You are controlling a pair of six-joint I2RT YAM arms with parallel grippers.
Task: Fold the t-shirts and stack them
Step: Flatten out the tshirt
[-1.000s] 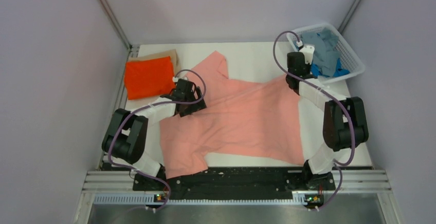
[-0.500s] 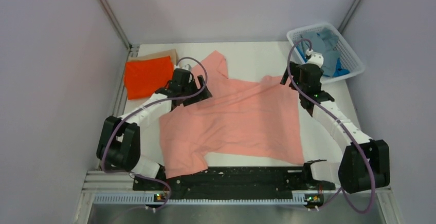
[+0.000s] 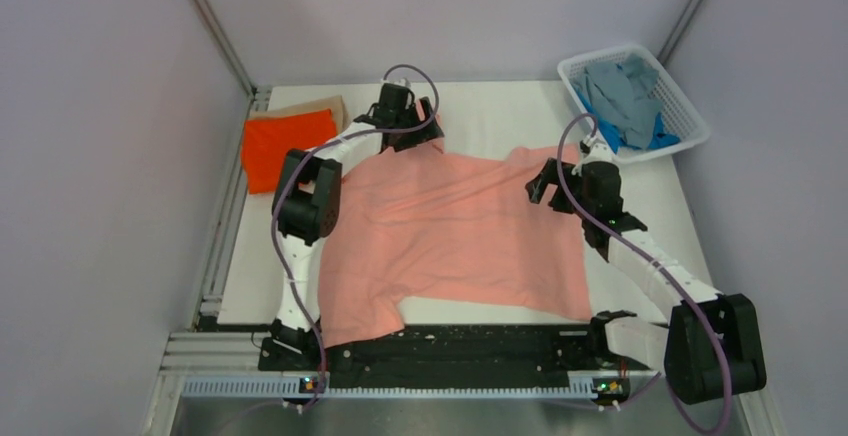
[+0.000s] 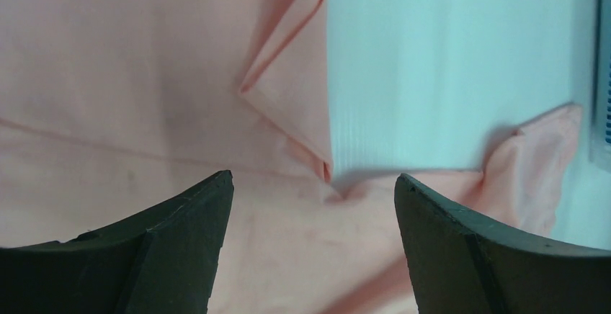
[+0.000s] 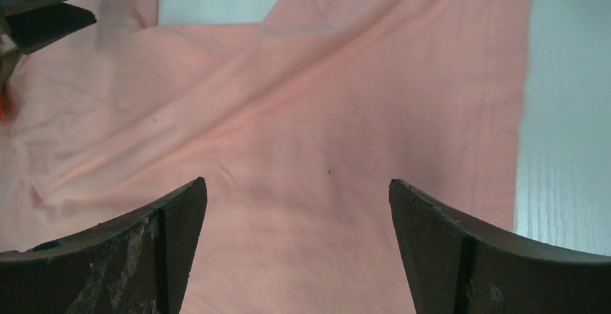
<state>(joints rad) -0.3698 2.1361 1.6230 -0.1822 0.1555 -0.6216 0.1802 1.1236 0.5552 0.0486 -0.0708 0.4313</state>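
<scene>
A salmon pink t-shirt lies spread and wrinkled across the middle of the table. My left gripper hovers open over its far sleeve, whose folded edge shows past the empty fingers. My right gripper stands open above the shirt's far right part, nothing between its jaws. A folded bright orange t-shirt rests on a tan one at the far left. Grey and blue t-shirts lie crumpled in the basket.
The white mesh basket stands at the far right corner, its edge showing in the left wrist view. Bare white table lies between the far sleeve and the basket. Grey walls close in on both sides.
My left arm has swung from the shirt's left edge out to the far sleeve. My right gripper has opened and pulled back from beside the basket to over the shirt.
</scene>
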